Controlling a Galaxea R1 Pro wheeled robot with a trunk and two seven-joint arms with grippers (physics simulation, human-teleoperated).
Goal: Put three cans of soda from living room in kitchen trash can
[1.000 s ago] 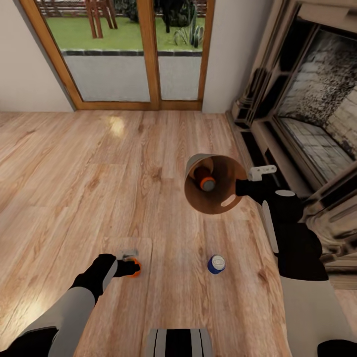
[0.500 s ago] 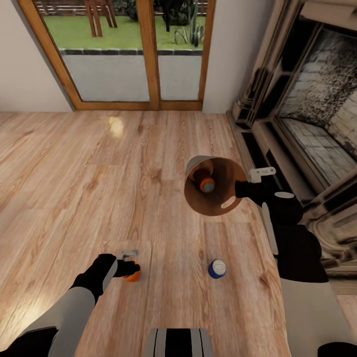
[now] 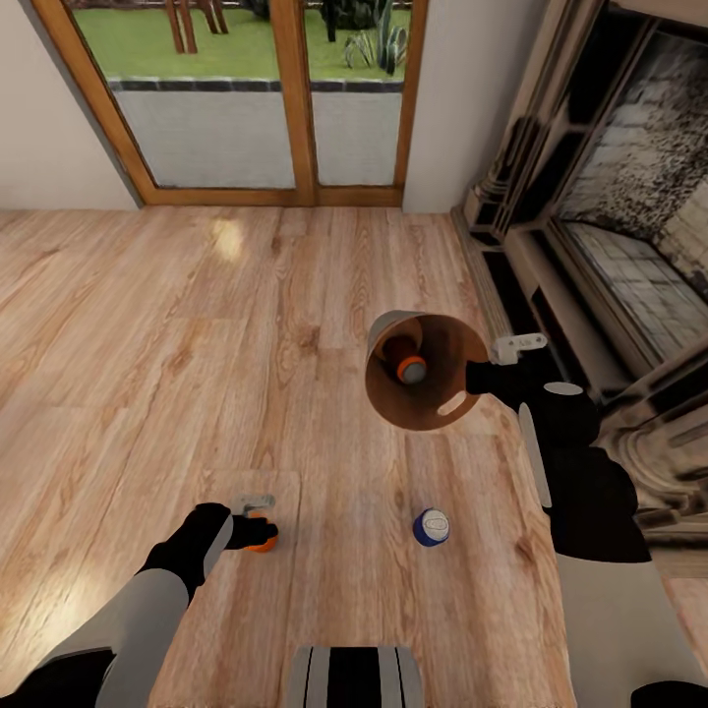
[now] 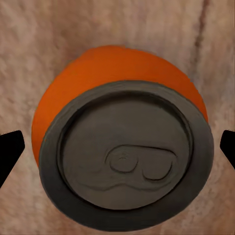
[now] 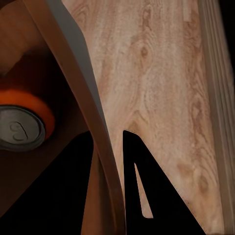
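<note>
Head view is showing the living room's wood floor (image 3: 147, 324), with the wood-framed glass doors (image 3: 265, 98) far beyond the trash can (image 3: 425, 369) and the brick fireplace (image 3: 629, 226) just past the right arm. The right gripper (image 3: 479, 377) is holding the trash can above the floor, tipped so its brown-orange inside is facing the camera; in the right wrist view its black fingers (image 5: 142, 186) are pinching the bin's rim wall (image 5: 93, 117), one inside and one outside. One orange soda can (image 3: 408, 364) is lying inside the bin, silver top (image 5: 17, 128) showing.

A second orange soda can (image 3: 263, 539) is sitting on the floor, well to the near-left of the trash can, with the left gripper (image 3: 258, 531) directly over it. In the left wrist view the can (image 4: 122, 142) is standing between the dark fingertips (image 4: 10, 154), which are spread at either side; whether they are touching it is hard to tell. The blue soda can (image 3: 431, 526) is standing upright on the floor just nearer than the trash can, apart from both arms.
</note>
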